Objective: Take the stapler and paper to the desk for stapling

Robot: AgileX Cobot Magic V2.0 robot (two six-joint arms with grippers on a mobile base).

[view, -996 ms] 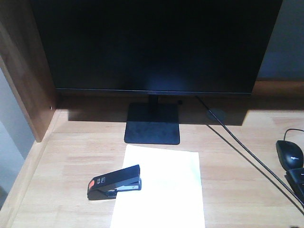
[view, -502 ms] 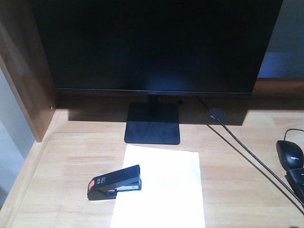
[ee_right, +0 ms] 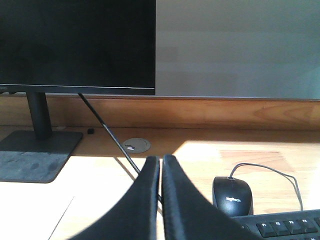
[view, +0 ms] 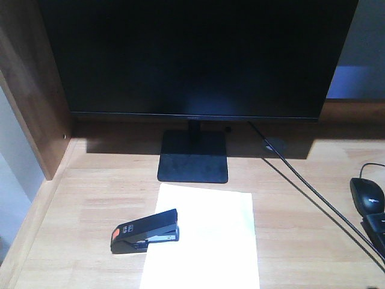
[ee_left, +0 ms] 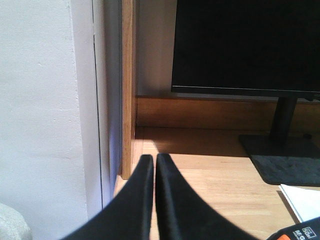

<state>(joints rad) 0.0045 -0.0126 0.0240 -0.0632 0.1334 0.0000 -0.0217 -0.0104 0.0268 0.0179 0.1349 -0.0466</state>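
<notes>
Already on desk [view: 301,241]: stapler [view: 145,231], long axis running left–right, straddling left edge of paper [view: 204,241], just right of left gripper [ee_left: 150,162], nearer than right gripper [ee_right: 161,162]; both pressed together, empty.

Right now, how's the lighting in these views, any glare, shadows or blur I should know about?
Front view: sunlight nearly washes out the paper, and the monitor throws a dark shadow band across the desk. Left wrist view: the shut left claw is a blurred silhouette. Right wrist view: the right claw likewise, with a bright patch above the mouse.
</notes>
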